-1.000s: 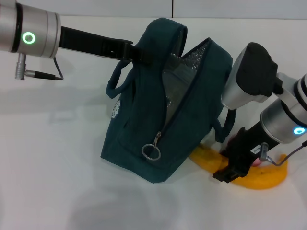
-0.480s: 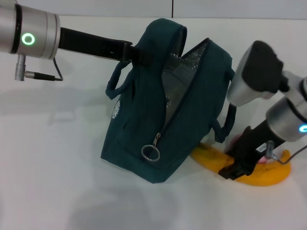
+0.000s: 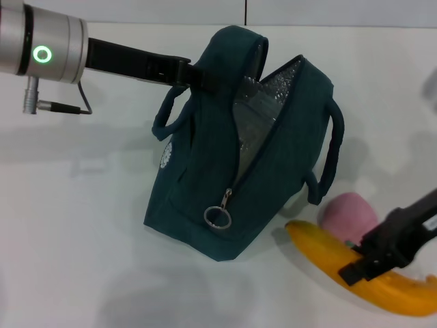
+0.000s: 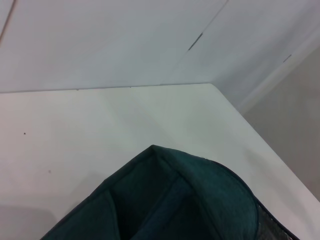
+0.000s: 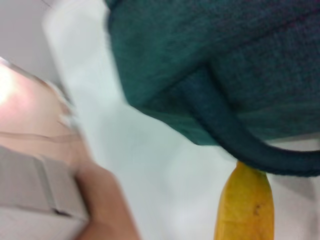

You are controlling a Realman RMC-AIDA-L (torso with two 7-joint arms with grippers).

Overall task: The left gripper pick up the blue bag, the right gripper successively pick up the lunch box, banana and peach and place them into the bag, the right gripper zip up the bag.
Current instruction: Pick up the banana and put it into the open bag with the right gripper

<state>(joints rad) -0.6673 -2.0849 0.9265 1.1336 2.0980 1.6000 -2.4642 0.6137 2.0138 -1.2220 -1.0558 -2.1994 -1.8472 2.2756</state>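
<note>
Lifted off the table, the banana now hangs clear of the bag's base with the right gripper clamped across its middle. Its long axis points back toward the bag; the peach sits alongside. Beyond, the left gripper holds the bag's top edge, mouth gaping.

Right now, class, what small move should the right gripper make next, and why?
Probably carry the banana toward the blue bag: the right gripper sits on it, the bag's mouth gapes open in the left gripper, and the peach lies alongside.
</note>
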